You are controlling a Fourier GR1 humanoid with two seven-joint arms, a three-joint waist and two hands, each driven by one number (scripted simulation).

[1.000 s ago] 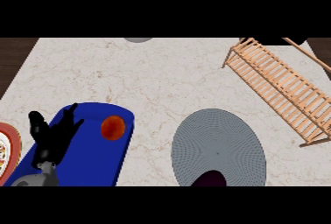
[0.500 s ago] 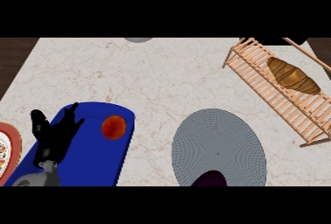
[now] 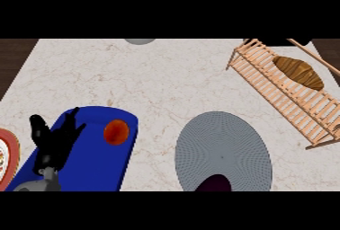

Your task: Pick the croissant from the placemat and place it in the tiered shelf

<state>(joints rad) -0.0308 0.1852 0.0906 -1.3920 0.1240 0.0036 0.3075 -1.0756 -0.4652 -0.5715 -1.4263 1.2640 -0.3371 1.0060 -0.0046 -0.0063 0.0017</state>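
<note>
The brown croissant (image 3: pixel 299 72) lies on the slatted top of the wooden tiered shelf (image 3: pixel 266 76) at the far right, with no hand near it. The round grey placemat (image 3: pixel 222 143) in the lower middle has no croissant on it. A dark rounded shape (image 3: pixel 216 184) sits at the mat's near edge; I cannot tell what it is. My left hand (image 3: pixel 56 143) rests open at the lower left over a blue mat (image 3: pixel 100 166), fingers pointing up and holding nothing. My right hand shows nowhere.
An orange-red round object (image 3: pixel 116 131) lies on the blue mat just right of my left hand. A red-rimmed plate (image 3: pixel 5 157) is cut off by the left edge. A grey round object (image 3: pixel 139 40) peeks in at the counter's far edge.
One second ago the shelf held nothing; the croissant has since appeared on it and lies there now. My left hand has not moved.
</note>
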